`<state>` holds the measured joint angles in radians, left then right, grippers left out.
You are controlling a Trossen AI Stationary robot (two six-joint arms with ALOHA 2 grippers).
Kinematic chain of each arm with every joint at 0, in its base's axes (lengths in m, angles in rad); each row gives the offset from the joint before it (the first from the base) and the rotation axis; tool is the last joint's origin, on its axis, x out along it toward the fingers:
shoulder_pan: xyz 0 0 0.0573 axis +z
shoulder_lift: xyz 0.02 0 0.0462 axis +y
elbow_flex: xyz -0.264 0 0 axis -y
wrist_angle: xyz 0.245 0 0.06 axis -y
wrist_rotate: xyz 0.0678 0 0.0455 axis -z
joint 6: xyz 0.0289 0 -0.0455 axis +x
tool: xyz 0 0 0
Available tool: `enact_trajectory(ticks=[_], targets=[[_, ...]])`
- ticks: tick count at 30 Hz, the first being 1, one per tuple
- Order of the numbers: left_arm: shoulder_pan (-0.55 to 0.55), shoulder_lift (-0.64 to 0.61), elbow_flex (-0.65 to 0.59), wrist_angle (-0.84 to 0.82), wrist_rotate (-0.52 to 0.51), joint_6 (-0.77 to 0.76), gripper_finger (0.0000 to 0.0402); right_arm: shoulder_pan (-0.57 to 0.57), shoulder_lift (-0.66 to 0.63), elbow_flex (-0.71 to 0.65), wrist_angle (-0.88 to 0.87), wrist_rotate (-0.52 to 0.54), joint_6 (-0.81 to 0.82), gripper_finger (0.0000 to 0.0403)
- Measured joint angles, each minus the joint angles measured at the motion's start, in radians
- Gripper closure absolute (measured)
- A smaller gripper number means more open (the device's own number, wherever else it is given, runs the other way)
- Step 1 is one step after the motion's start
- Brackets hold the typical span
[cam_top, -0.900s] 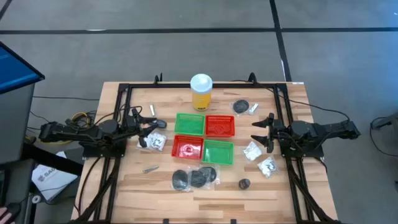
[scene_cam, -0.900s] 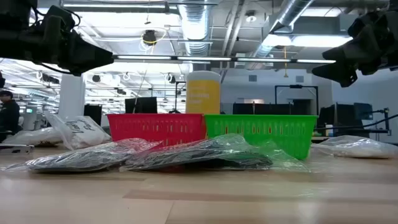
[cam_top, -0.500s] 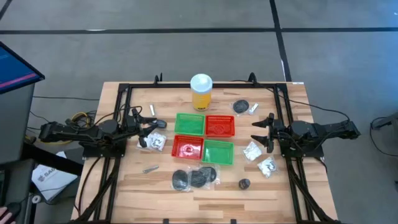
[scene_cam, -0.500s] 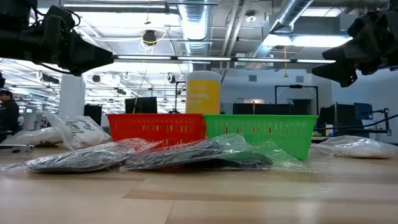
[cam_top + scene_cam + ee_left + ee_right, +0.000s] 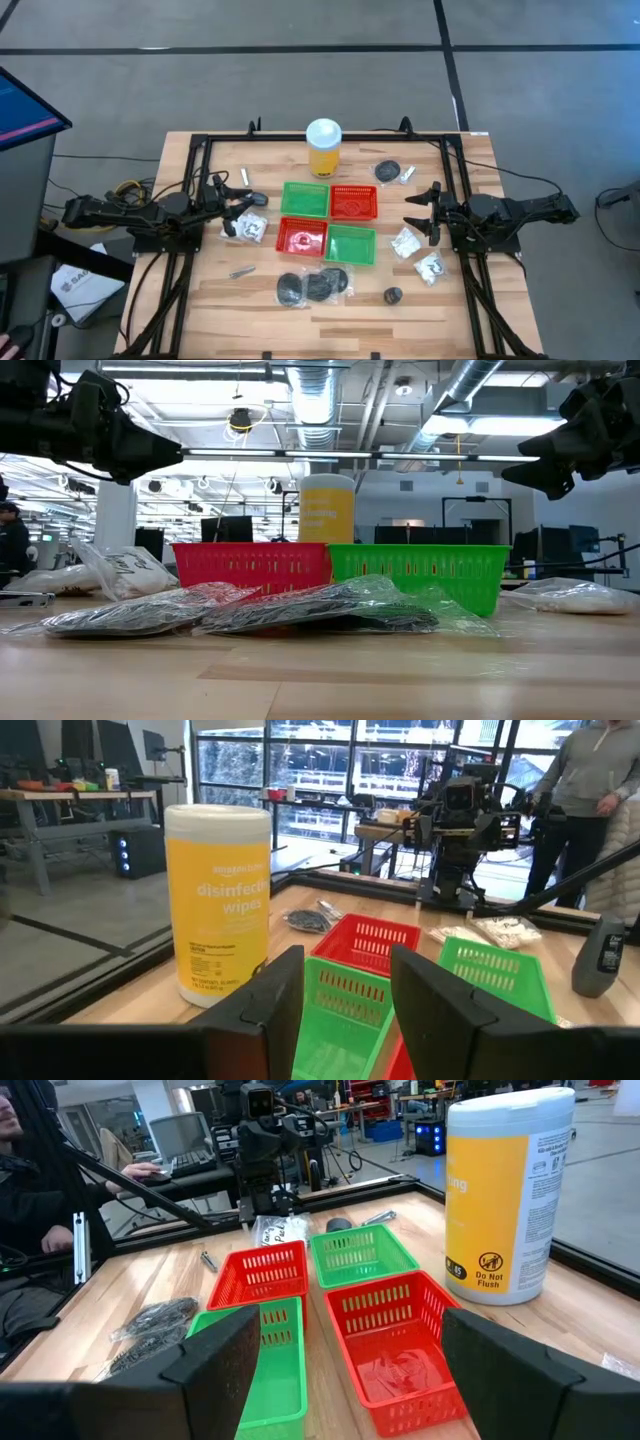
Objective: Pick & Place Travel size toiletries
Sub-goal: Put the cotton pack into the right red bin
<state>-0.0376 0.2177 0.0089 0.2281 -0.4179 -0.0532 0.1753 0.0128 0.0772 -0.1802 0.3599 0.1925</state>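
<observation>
1. Left tool (image 5: 243,207) hung above the left side of the table (image 5: 200,300), fingers spread and gripping nothing. It sat over the white-and-clear packet (image 5: 250,228) just left of the baskets, so that packet was probably its first pick.
2. Also on the left: a slim silvery piece (image 5: 242,271) nearer the front edge and another slim silvery piece (image 5: 243,177) farther back. Both lay loose on the wood, apart from the baskets.
3. Four mesh baskets sat in a tight 2x2 block at table centre, likely so either arm could reach them: far green basket (image 5: 305,198), far red basket (image 5: 353,201), near red basket (image 5: 301,238), near green basket (image 5: 350,244). The near red one seemed to hold a clear packet; I couldn't tell for the rest.
4. Yellow wipes tub (image 5: 323,148) stood upright behind the baskets, clear of the working area. It isn't a task item.
5. Bagged black discs (image 5: 312,286) lay in front of the baskets, and a small dark disc (image 5: 393,295) lay to their right.
6. At far right, a black disc (image 5: 387,171) lay with a small white packet (image 5: 408,174) beside it.
7. Right tool (image 5: 422,212) hovered over the right side, fingers wide apart and empty. Two crinkly packets (image 5: 403,242) (image 5: 431,266) lay just near of it, so they were its closest targets.
8. Judgement: sorting had barely begun, with most toiletries still out on the table.
</observation>
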Motion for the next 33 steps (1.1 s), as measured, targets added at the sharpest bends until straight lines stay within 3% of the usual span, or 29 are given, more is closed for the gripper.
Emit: enact_trajectory(ticks=[3, 9, 19, 27, 33], targets=[[0.002, 0.042, 0.029, -0.051, -0.001, 0.007, 0.0262, 0.000, 0.000, 0.000, 0.000, 0.000, 0.000, 0.0107], [0.049, 0.219, 0.145, -0.253, -0.044, -0.151, 0.0262, 0.000, 0.000, 0.000, 0.000, 0.000, 0.000, 0.0107], [0.103, 0.516, 0.307, -0.487, 0.053, -0.380, 0.0262, 0.000, 0.000, 0.000, 0.000, 0.000, 0.000, 0.0107], [0.140, 0.588, 0.409, -0.725, 0.123, -0.544, 0.0262, 0.000, 0.000, 0.000, 0.000, 0.000, 0.000, 0.0107], [0.169, 0.591, 0.412, -0.795, 0.210, -0.633, 0.0262, 0.000, 0.000, 0.000, 0.000, 0.000, 0.000, 0.0107]])
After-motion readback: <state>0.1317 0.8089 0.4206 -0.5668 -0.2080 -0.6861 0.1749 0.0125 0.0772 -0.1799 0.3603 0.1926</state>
